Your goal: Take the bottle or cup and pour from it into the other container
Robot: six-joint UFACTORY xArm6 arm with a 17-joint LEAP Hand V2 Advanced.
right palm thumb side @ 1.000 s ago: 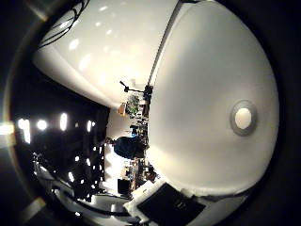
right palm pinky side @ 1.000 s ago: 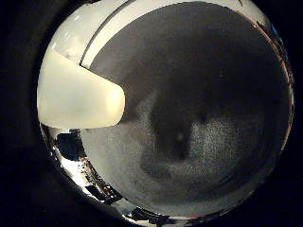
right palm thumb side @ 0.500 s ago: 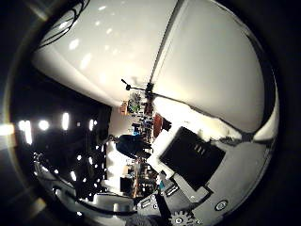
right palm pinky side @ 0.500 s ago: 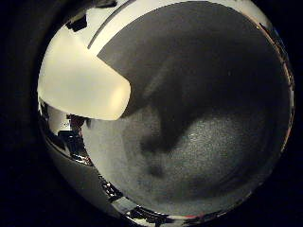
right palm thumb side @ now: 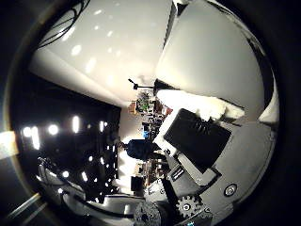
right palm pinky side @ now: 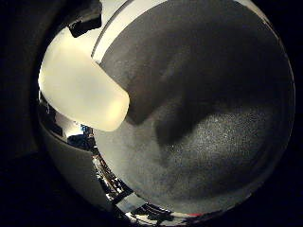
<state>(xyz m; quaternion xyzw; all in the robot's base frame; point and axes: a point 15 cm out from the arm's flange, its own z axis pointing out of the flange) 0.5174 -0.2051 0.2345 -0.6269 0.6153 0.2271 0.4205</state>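
1. The hand (right palm thumb side: 207,155) is showing its own white and black parts in the thumb-side palm view: a black panel set in a white frame, a pale padded fingertip (right palm thumb side: 202,104) lying just above that panel, and a small gear (right palm thumb side: 188,207) near the view's edge.
2. In the little-finger-side palm view, a pale rounded fingertip (right palm pinky side: 83,92) is reaching in from the edge and is lying across the border between a white strip and a dark surface.
3. Whether the fingers are released, clenched or grasping something cannot be told; only fingertips and body parts are showing, and nothing is seen between them.
4. The dark grey speckled surface (right palm pinky side: 213,142) is filling most of the little-finger-side view, so it is lying close to the palm. A darker shadow is falling across its middle.
5. A white strip (right palm pinky side: 128,19) is bordering the dark surface along one edge.
6. A bottle or a cup cannot be identified in either view.
7. In the thumb-side view, a large white surface (right palm thumb side: 211,56) is standing close beside the hand, and a lit room with lamps (right palm thumb side: 75,125) is showing beyond it.
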